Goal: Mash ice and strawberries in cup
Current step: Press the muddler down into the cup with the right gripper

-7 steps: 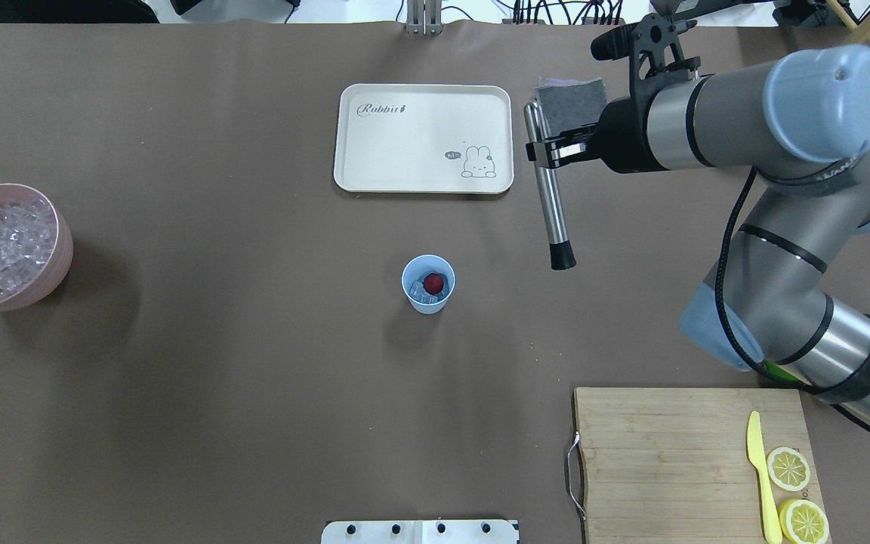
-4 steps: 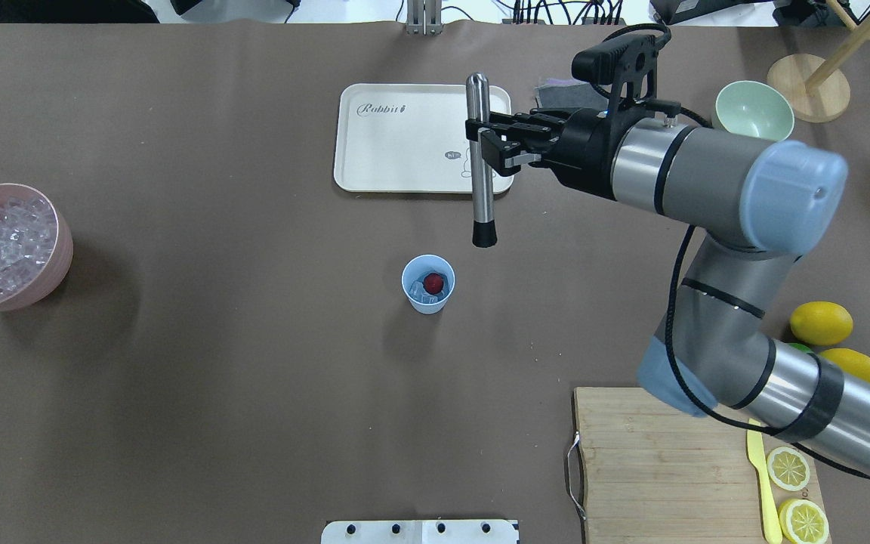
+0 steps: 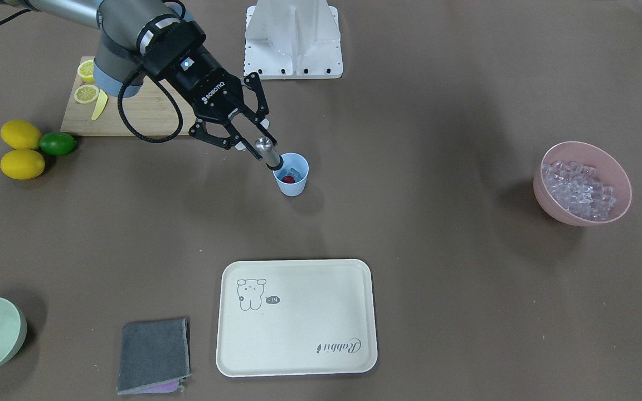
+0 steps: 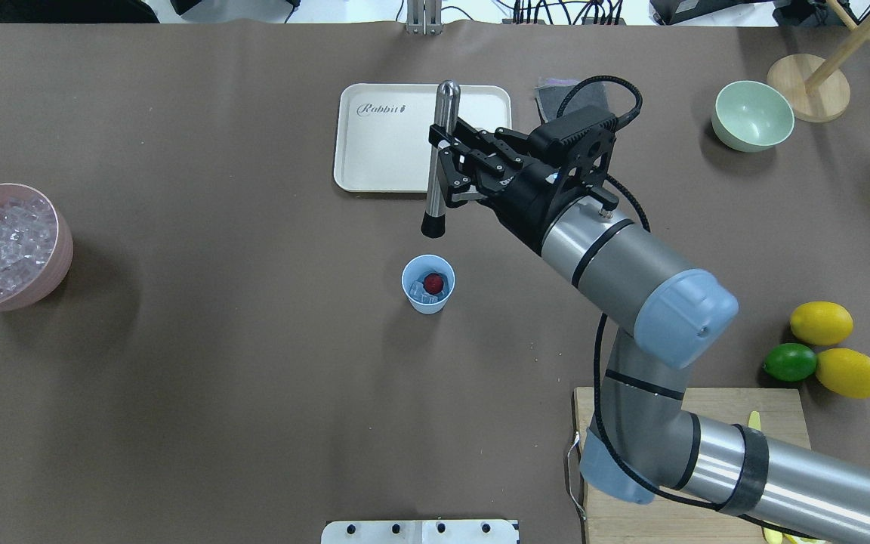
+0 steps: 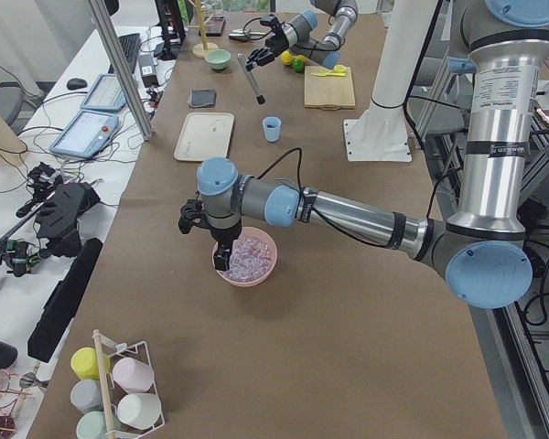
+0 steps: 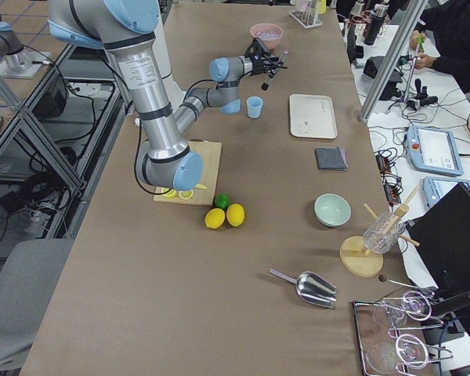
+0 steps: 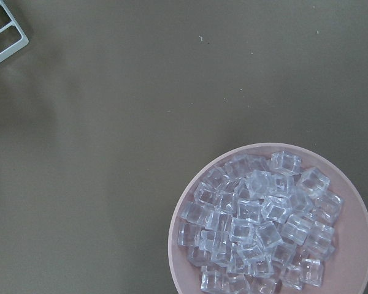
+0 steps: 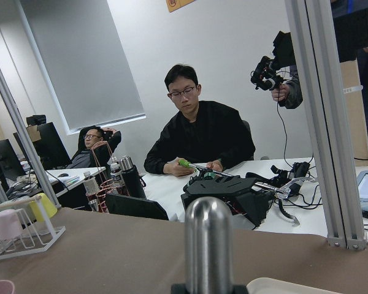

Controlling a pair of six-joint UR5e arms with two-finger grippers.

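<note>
The right pincer (image 4: 442,175) clamps a steel muddler (image 4: 435,205) tip-down near the cup (image 4: 428,305) of strawberry (image 4: 433,283) and ice (image 4: 419,292), seemingly poised for mashing; the left pincer (image 5: 220,264) hovers empty over the pink bowl of ice, though whether it is open or closed cannot be judged.

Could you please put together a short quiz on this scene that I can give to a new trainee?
1. True or false: the black tip of the muddler is already inside the cup.
2. How many strawberries show in the cup? A none, B one, C three.
3. Short answer: which gripper holds the muddler?

Key: 1 false, the tip hangs above the table short of the cup. 2 B. 3 the right gripper, its fingers clamped on the metal shaft.
</note>
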